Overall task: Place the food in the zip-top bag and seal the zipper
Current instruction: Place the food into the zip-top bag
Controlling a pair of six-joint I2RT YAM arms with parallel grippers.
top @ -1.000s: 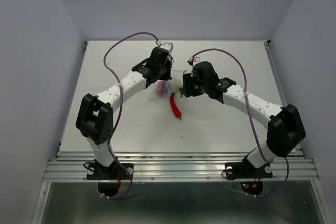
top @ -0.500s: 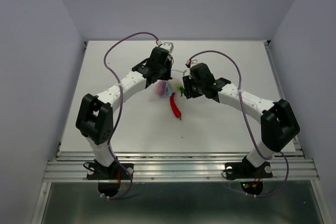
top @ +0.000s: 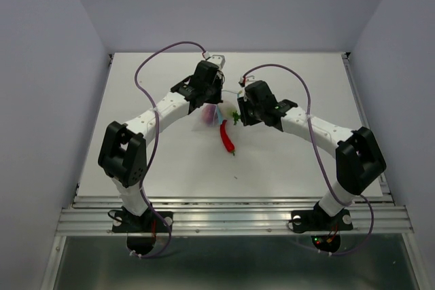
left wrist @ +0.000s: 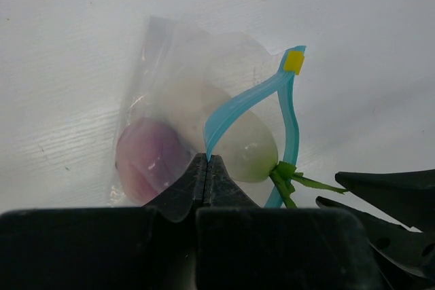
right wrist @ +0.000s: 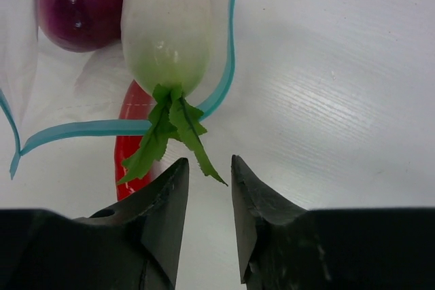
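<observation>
**A:** On the far half of the tabletop [top: 170, 174], about midway between its left and right edges, sits the zip-top bag [left wrist: 163, 66], with both hands at it.

**B:** How much room around it?

**A:** Broad white surface runs from there to the left, right and near edges. The far edge is closer.

**B:** And the food?

**A:** The red chili [top: 226, 137] lies outside on the tabletop. One end is at the bag's mouth and the other points toward the near edge. The white vegetable [right wrist: 166, 25] has its body inside and its green stem [right wrist: 170, 123] crosses the mouth. The purple ball [right wrist: 81, 1] sits deeper in, touching it.

**B:** The zipper?

**A:** The zipper [left wrist: 238, 100] gapes in a loop. The left hand [left wrist: 207, 161] is pinched closed on one lip of it.

**B:** The right hand?

**A:** The right hand [right wrist: 208, 161] has its fingers parted by a narrow gap, gripping nothing, with the stem's tip right at that gap.
</observation>
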